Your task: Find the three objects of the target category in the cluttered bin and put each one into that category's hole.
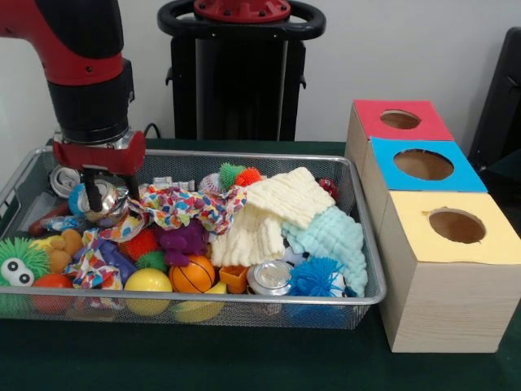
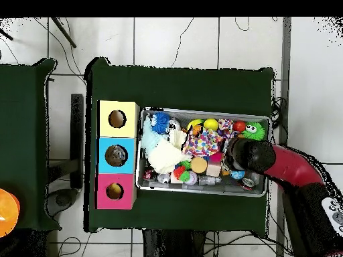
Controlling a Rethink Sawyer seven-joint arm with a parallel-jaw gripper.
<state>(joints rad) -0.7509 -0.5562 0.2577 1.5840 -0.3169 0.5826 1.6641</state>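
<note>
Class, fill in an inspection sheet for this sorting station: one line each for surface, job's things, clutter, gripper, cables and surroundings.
Surface: dark green table cover under everything.
Job's things: wire mesh bin beside three wooden boxes with round holes, topped red, blue and yellow.
Clutter: bin piled with a cream cloth, mint cloth, small basketball, yellow ball, blue spiky ball, green fuzzy toy with eyes, patterned fabric.
Gripper: gripper low in the bin's end; whether the jaws hold anything cannot be told.
Cables: several thin cables on the tiled floor.
Surroundings: black stand behind the table; an orange object at the overhead edge.
</note>
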